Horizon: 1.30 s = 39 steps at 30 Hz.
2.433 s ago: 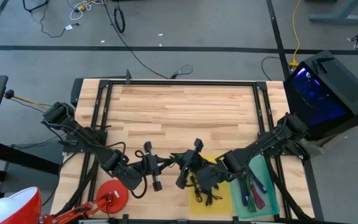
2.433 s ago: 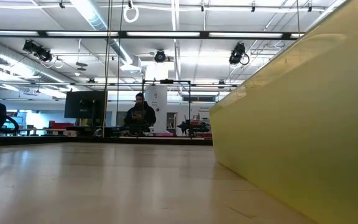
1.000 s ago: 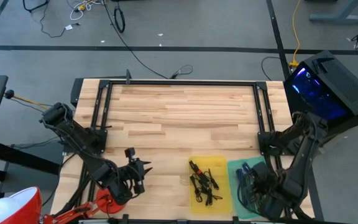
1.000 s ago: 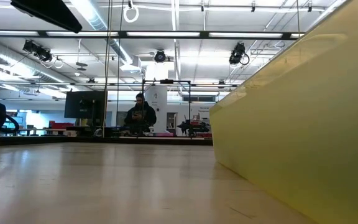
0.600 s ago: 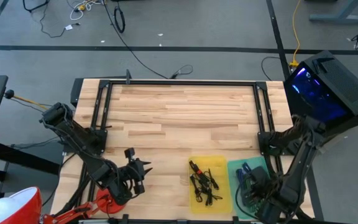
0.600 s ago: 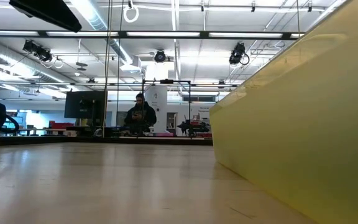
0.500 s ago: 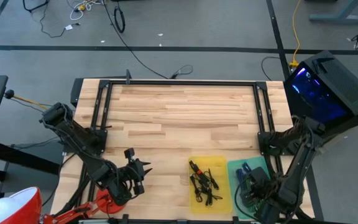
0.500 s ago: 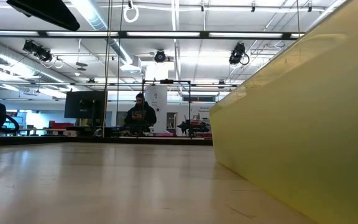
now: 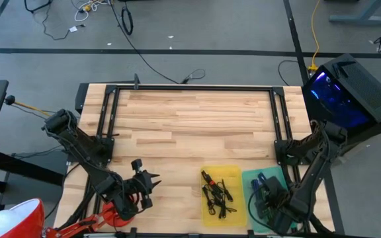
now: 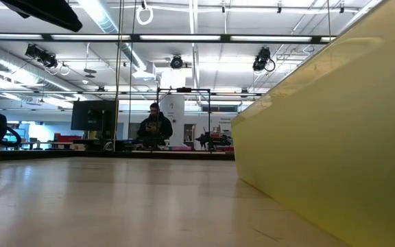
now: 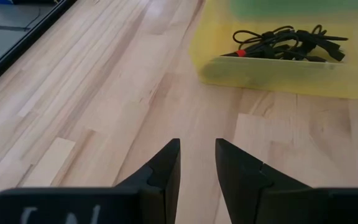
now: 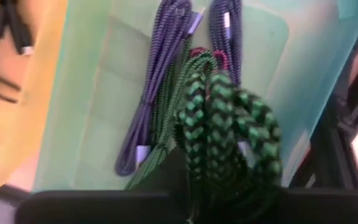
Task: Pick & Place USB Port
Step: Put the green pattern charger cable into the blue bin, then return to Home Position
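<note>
The right end effector (image 9: pixel 268 206) hangs directly over the green tray (image 9: pixel 278 177) at the desk's near right corner. It pinches a bundled green-and-black braided cable (image 12: pixel 225 134); the bundle hangs at its fingertips, with purple cables (image 12: pixel 166 93) lying in the tray beneath. The release is judged a straight drop: target directly below, the bundle's long axis roughly in line with the purple cables.

The left end effector (image 11: pixel 196 163), fingers slightly spread and empty, waits at the near left of the desk (image 9: pixel 190 119), pointing toward the yellow tray (image 11: pixel 278 71) of black cables (image 11: pixel 284 43). The right arm is nearer.
</note>
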### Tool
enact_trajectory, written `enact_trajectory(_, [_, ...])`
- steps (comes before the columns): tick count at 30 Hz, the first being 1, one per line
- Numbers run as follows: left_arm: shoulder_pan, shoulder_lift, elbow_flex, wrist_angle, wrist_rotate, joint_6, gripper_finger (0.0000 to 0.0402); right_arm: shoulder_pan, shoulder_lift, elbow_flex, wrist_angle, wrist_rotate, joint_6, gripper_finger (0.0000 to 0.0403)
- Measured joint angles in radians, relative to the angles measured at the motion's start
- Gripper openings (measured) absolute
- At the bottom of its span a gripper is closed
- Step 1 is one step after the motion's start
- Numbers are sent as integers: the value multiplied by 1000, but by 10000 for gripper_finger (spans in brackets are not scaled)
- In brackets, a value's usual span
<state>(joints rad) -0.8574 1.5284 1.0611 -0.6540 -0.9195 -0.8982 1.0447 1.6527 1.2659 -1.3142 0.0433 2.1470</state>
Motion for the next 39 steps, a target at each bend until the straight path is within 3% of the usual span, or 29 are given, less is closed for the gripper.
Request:
enact_trajectory(5, [0, 0, 0, 0, 0, 0, 105, 0, -1, -29, -35, -36, 3, 105])
enact_trajectory(8, [0, 0, 0, 0, -5, 1, 105, 0, -1, -34, -29, 5, -8, 142])
enact_trajectory(13, [1, 0, 0, 0, -23, 1, 105, -8, -1, -35, -14, 192, -57, 187])
enact_trajectory(19, [2, 0, 0, 2, -29, 38, 105, -78, -1, -34, 59, 458, -207, 215])
enact_trajectory(25, [3, 0, 0, 16, -111, 55, 105, -178, -9, -34, 278, 772, -604, 221])
enact_trajectory(28, [4, 0, 0, 16, -164, 80, 105, -231, -39, -35, 400, 870, -769, 221])
enact_trajectory(32, [18, 0, 0, 20, -179, 105, 105, -301, -87, -34, 585, 908, -1009, 221])
enact_trajectory(39, [86, -16, -1, 84, -164, 231, 105, -402, -125, -34, 982, 877, -1498, 222])
